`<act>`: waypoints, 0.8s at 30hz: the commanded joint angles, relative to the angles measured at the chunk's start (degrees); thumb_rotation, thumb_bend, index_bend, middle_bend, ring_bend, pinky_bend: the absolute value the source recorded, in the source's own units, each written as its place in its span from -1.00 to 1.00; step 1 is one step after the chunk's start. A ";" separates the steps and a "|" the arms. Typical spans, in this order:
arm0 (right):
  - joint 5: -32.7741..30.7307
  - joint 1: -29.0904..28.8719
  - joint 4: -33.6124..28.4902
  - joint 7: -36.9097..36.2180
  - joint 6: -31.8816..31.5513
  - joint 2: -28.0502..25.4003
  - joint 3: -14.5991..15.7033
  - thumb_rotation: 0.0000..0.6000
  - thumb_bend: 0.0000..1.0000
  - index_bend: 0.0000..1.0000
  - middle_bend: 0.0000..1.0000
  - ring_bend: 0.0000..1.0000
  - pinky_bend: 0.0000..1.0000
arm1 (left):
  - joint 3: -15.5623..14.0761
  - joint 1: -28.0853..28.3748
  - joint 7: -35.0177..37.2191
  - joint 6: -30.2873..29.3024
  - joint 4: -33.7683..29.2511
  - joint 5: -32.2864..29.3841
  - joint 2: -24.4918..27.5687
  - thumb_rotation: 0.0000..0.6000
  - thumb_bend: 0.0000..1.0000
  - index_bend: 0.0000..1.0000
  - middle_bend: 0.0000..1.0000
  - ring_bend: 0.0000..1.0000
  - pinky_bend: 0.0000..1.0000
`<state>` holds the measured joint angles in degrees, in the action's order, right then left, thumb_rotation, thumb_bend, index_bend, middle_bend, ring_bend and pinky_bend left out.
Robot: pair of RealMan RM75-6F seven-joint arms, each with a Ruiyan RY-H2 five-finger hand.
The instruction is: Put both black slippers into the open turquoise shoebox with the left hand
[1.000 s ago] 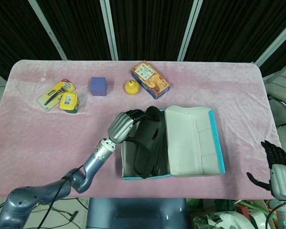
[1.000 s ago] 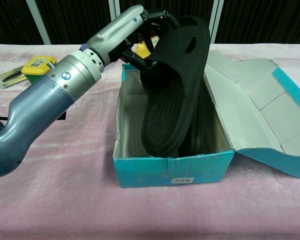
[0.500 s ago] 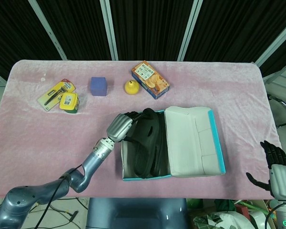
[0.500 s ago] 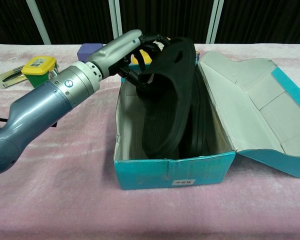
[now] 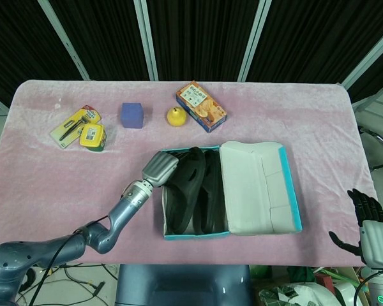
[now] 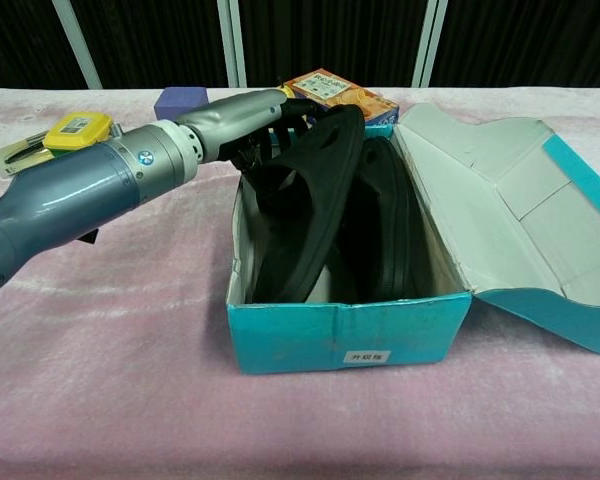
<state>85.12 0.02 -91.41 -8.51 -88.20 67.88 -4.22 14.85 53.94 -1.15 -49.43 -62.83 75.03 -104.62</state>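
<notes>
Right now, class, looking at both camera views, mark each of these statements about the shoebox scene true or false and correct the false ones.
1. Both black slippers are inside the turquoise shoebox. True.
2. The left hand is at the box's left wall, its fingers on a slipper. True.
3. The box lid is closed. False: the lid lies open to the right.
4. The right hand holds a slipper. False: it holds nothing, off the table edge.
5. The blue cube is in the box. False: it sits on the cloth.
</notes>
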 commanded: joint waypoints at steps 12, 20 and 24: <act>-0.09 0.18 0.35 -0.51 -0.10 0.12 0.03 1.00 -0.78 -0.93 -0.91 -1.00 -0.99 | 3.33 4.66 -25.35 5.37 -6.79 -19.12 3.54 1.00 -1.00 -0.70 -0.31 -0.31 -0.23; -0.01 0.31 0.64 -0.89 -0.29 0.23 0.04 1.00 -0.78 -0.93 -0.91 -1.00 -0.99 | 2.34 7.20 -32.43 7.35 -10.87 -28.44 5.56 0.51 -1.00 -0.92 -0.65 -0.79 -0.58; 0.01 0.38 0.79 -1.09 -0.34 0.21 0.06 1.00 -0.78 -0.93 -0.91 -1.00 -0.99 | 2.41 7.19 -30.93 7.02 -13.09 -28.60 6.67 0.22 -1.00 -1.00 -0.86 -1.00 -0.74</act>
<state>85.12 0.39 -90.64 -9.59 -88.54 68.09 -4.16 17.34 61.01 -32.75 -42.30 -75.11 46.26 -98.56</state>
